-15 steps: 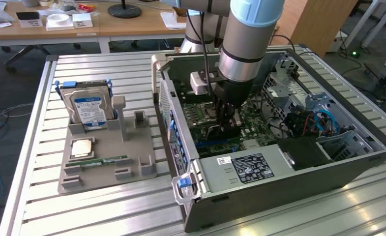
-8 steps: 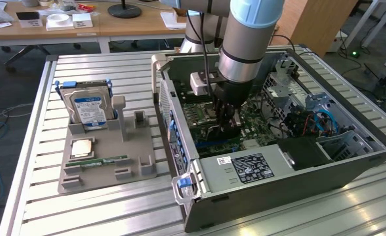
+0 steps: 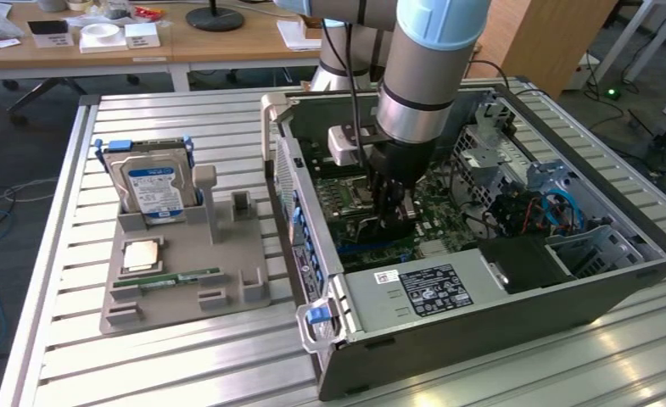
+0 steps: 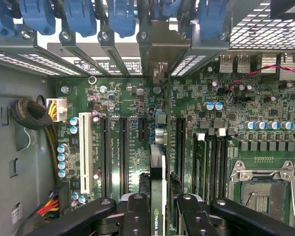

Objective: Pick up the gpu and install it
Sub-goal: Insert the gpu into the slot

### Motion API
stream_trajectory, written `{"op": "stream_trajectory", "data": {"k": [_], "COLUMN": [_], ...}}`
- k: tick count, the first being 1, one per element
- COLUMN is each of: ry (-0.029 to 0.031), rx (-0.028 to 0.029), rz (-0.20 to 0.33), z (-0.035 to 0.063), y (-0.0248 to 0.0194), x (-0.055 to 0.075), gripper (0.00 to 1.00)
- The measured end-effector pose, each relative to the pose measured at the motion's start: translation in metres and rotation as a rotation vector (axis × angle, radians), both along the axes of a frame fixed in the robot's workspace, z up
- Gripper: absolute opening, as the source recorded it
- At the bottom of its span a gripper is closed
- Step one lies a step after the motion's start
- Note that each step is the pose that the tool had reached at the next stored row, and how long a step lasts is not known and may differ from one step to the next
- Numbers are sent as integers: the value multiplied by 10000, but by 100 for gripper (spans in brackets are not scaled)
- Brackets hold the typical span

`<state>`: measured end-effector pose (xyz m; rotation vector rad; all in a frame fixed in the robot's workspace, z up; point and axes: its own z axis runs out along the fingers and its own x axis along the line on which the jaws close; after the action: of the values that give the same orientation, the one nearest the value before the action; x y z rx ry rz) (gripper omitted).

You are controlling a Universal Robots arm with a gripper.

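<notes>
We see the jaws closed on the gpu (image 4: 157,172) | gpu on edge at the motherboard (image 4: 265,98) slots | inside open case (image 3: 514,297) on the surface (image 3: 174,356)

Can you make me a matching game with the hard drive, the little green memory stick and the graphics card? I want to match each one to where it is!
Things:
1. hard drive
2. memory stick
3. graphics card

Places:
A. gripped between the fingers, inside the computer case
B. standing upright in the grey holder
C. lying flat on the grey holder

Right pairs: 1-B, 2-C, 3-A.
</notes>
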<state>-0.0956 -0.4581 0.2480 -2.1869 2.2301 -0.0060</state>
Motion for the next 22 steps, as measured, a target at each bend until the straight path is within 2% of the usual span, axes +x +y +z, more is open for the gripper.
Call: {"op": "stream_trajectory", "data": {"k": [22], "ry": [1], "rx": [-2], "rz": [1], "z": [-33], "y": [0], "x": [-5], "gripper": [26]}}
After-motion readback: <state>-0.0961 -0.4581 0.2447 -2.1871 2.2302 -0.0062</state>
